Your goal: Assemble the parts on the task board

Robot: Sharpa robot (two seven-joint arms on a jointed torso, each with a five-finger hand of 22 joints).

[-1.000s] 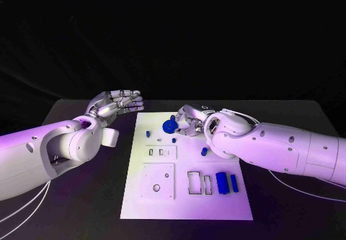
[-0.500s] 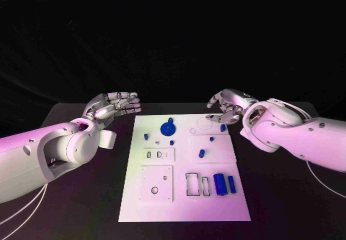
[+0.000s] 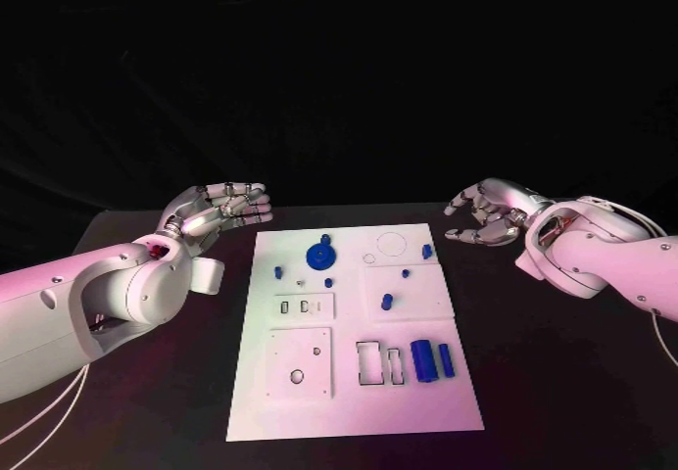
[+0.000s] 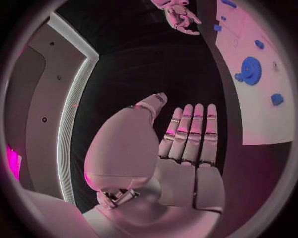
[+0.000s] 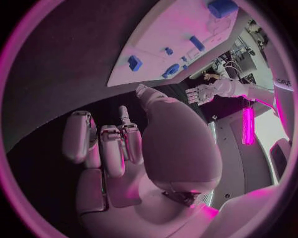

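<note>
The white task board (image 3: 354, 392) lies in the middle of the black table. A blue gear (image 3: 320, 257) sits on its far left part, with small blue pieces (image 3: 403, 274) scattered around it. A blue cylinder (image 3: 422, 360) and a thinner blue bar (image 3: 447, 361) lie near rectangular slots at the near right. My left hand (image 3: 219, 208) hovers off the board's far left corner, fingers straight and side by side (image 4: 189, 134), holding nothing. My right hand (image 3: 488, 213) hangs off the far right corner, fingers loosely bent (image 5: 106, 144), empty. The gear (image 4: 250, 69) also shows in the left wrist view.
Bare black table (image 3: 565, 372) flanks the board on both sides. A raised square plate with a hole (image 3: 301, 362) occupies the board's near left. The board (image 5: 180, 29) and my left hand (image 5: 205, 91) appear in the right wrist view; my right hand (image 4: 180, 12) shows in the left wrist view.
My right hand has drawn back from the gear, off the board to the far right, with nothing in it. The gear stays on the board. The left hand has barely moved.
</note>
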